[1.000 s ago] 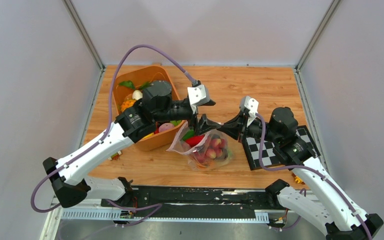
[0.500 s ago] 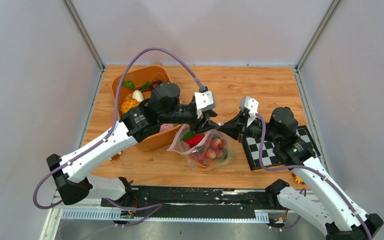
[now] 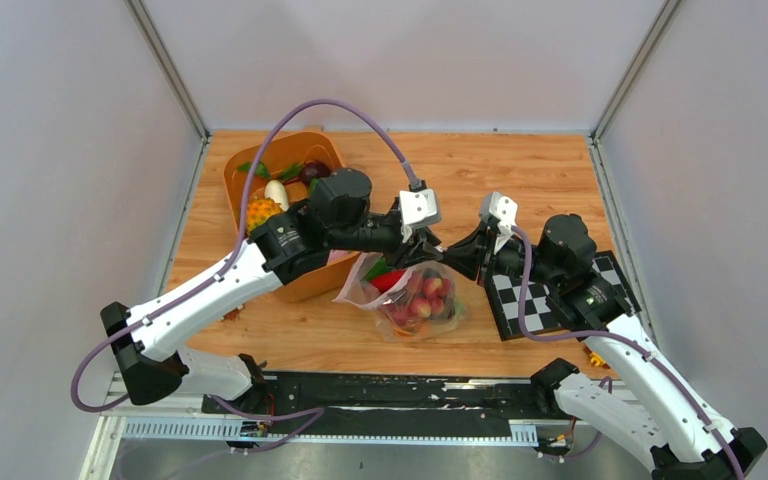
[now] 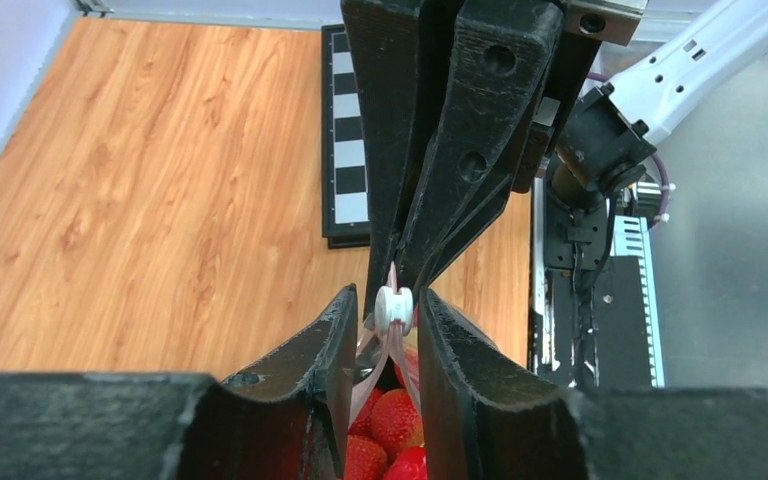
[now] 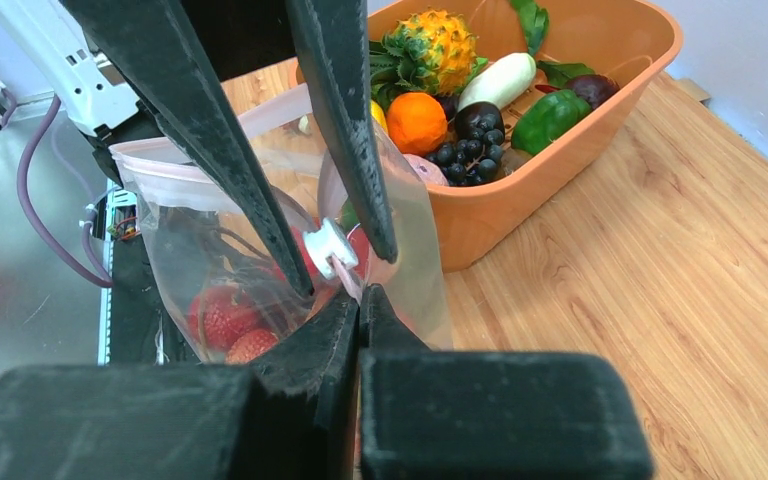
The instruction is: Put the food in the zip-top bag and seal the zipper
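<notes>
Pale grey walls enclose a wooden desk, where two robot arms meet over the zip-top bag near the middle. Part of the task appears done: strawberries and a red piece are held in the bag, which is lifted at its mouth and gapes along most of it. Sealing is judged to be only starting.

The right tool is clamped shut on the end of the pinkish zipper. The left tool is narrowed about the white slider beside it, with a slim gap visible, so no firm grip is shown. The zipper is not yet drawn closed.

Beside the bag, the orange tub is loaded with more food: a spiky yellow fruit, an orange, dark grapes, a white piece, a green pepper and leaves. A checkered board is seen under the right arm.
</notes>
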Action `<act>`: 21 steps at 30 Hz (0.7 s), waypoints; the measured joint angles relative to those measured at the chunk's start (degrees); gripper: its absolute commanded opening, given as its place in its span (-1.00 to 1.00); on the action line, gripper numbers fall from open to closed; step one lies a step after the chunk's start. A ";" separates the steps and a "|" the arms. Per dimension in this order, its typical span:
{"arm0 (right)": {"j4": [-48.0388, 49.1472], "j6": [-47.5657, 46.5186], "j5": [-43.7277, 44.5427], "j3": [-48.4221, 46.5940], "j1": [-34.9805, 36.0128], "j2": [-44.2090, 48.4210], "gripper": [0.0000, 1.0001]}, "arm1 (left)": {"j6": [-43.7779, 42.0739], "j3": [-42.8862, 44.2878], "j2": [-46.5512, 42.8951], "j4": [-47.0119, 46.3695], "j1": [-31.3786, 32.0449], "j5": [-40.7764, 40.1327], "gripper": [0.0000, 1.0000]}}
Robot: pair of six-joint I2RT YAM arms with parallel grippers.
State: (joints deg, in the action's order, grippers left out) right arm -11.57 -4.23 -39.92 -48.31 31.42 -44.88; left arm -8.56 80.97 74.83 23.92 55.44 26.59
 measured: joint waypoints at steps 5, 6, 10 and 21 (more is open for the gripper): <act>-0.09 0.11 0.02 0.00 0.00 0.00 -1.00 | -0.79 0.24 0.68 1.27 0.63 -1.18 -0.58; -0.11 0.11 0.07 0.00 0.00 0.00 -1.00 | -0.81 0.24 0.63 1.22 0.70 -1.53 -0.58; -0.09 0.11 0.11 0.00 0.00 0.00 -1.00 | -0.81 0.22 0.52 1.18 0.74 -2.25 -0.57; 0.00 0.11 0.02 0.00 0.00 0.00 -1.00 | -0.68 -0.11 -0.79 0.15 0.79 -3.23 -0.46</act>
State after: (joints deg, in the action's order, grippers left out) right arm -11.57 -4.12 -39.90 -48.31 31.42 -44.88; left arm -9.23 80.86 74.04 24.08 56.23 23.35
